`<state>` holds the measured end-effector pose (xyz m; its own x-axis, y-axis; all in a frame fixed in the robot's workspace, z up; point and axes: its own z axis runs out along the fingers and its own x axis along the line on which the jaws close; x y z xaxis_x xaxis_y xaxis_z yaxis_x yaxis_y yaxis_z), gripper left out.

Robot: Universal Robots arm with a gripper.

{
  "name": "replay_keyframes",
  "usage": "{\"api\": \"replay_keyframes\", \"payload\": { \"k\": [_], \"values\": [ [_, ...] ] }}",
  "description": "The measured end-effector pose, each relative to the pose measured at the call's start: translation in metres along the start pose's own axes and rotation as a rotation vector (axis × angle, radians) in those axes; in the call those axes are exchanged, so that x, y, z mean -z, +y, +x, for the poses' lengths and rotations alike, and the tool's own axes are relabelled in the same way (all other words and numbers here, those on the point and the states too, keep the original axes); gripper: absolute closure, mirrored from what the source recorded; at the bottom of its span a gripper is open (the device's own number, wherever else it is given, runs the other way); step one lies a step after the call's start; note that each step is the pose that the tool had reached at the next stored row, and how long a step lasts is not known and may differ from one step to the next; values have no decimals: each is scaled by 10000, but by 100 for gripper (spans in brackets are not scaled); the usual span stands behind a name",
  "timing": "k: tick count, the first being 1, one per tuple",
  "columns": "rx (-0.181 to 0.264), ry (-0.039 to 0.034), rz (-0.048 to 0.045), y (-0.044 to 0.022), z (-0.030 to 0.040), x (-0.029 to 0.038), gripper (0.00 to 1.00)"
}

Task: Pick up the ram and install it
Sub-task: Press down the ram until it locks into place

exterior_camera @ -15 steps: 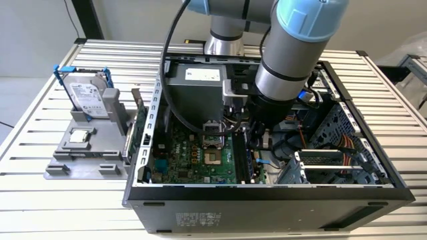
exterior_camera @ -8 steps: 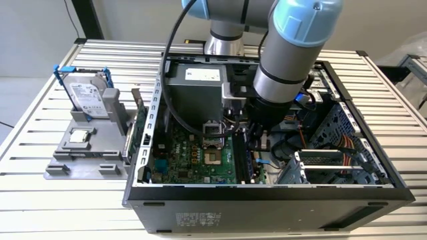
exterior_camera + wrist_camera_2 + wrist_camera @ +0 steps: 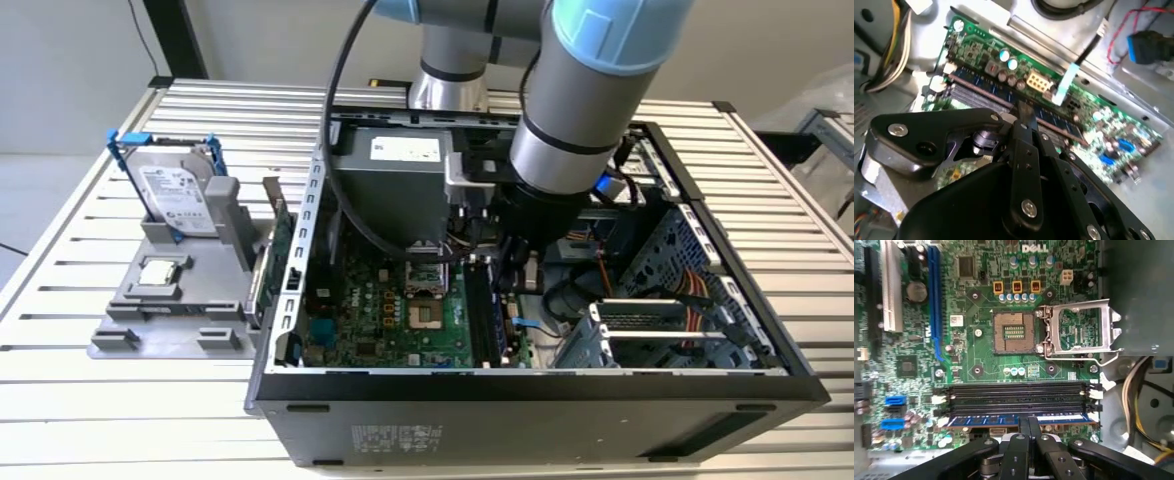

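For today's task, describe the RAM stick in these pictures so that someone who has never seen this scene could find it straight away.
Start at the open computer case and its green motherboard. Beside the empty processor socket runs a bank of long black memory slots. The ram sits in the slot nearest the gripper: a slim strip with a blue label, while the neighbouring slots are empty.

Green motherboard (image 3: 979, 340), black slots (image 3: 1016, 392), blue ram (image 3: 1004, 419)

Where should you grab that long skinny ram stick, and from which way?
Grip the ram by its long upper edge, near the middle, pinching its two flat faces. Come straight down toward the motherboard: the stick stands on edge right beside the black slots, so that upper edge looks like the easiest part to reach.
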<state>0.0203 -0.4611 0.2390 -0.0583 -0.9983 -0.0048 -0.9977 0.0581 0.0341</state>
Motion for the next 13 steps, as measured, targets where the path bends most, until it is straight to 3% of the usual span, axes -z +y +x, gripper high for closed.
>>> {"api": "replay_keyframes", "payload": {
  "k": [10,13],
  "values": [
    [0,3,-4,16,-2,454,100],
    [1,4,-3,19,-2,562,100]
  ]
}}
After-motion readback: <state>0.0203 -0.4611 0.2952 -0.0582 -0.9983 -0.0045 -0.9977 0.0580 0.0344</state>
